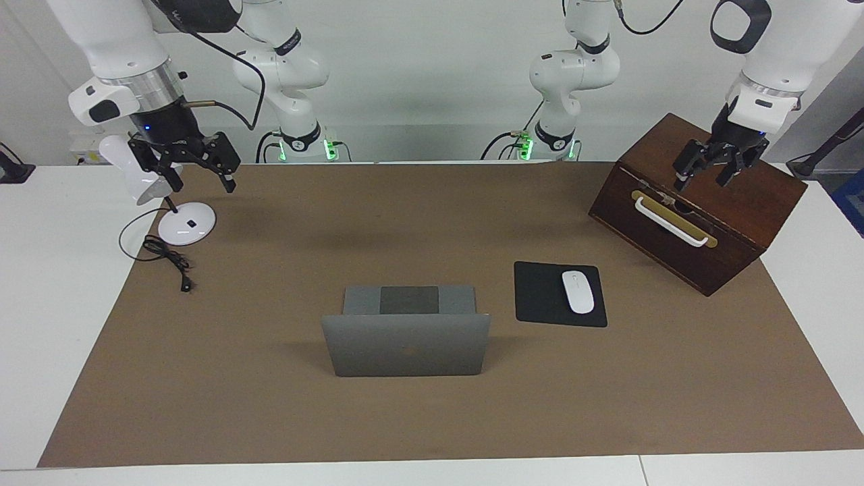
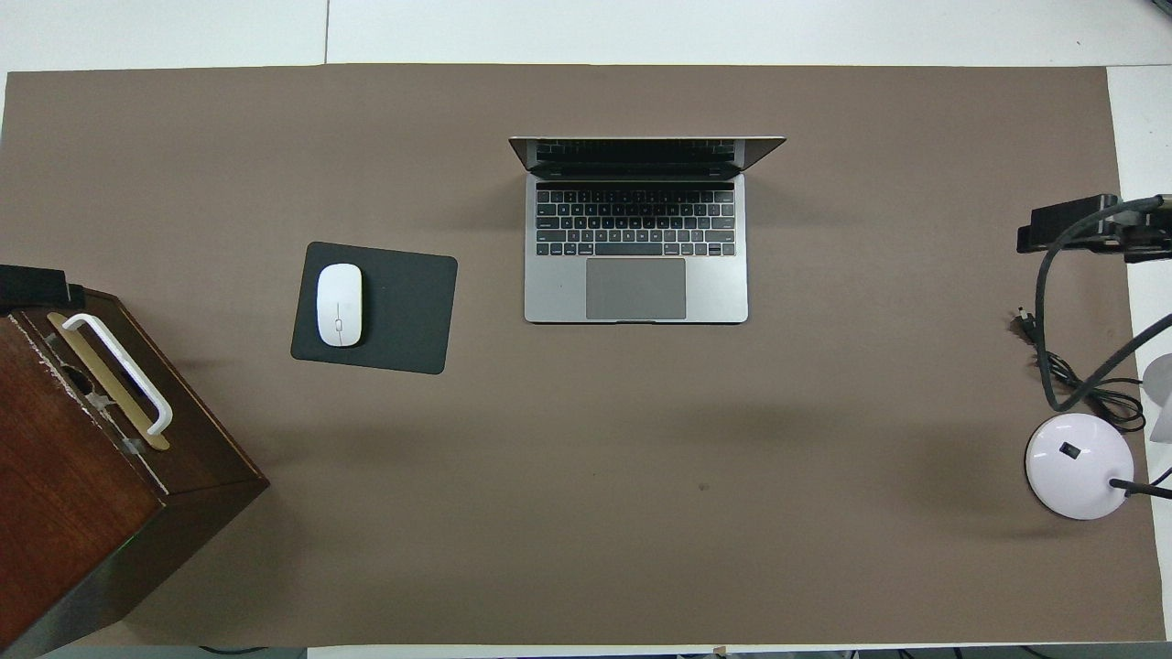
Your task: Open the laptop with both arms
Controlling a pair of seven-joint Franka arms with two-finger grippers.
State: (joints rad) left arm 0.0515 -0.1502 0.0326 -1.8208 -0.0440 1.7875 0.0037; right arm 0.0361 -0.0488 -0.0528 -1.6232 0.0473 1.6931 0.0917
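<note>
The silver-grey laptop (image 1: 405, 351) (image 2: 635, 291) stands open in the middle of the brown mat, lid upright, keyboard facing the robots. My left gripper (image 1: 705, 177) hangs open over the top of the wooden box, nothing between its fingers; in the overhead view only its dark tip (image 2: 32, 286) shows at the edge. My right gripper (image 1: 196, 181) (image 2: 1067, 229) hangs open and empty over the mat beside the desk lamp. Both grippers are far from the laptop.
A dark wooden box (image 1: 736, 209) (image 2: 64, 494) with a white handle stands at the left arm's end. A black mouse pad (image 1: 540, 297) with a white mouse (image 1: 578, 291) lies beside the laptop. A white desk lamp (image 1: 187, 224) and its cord (image 1: 169, 260) sit at the right arm's end.
</note>
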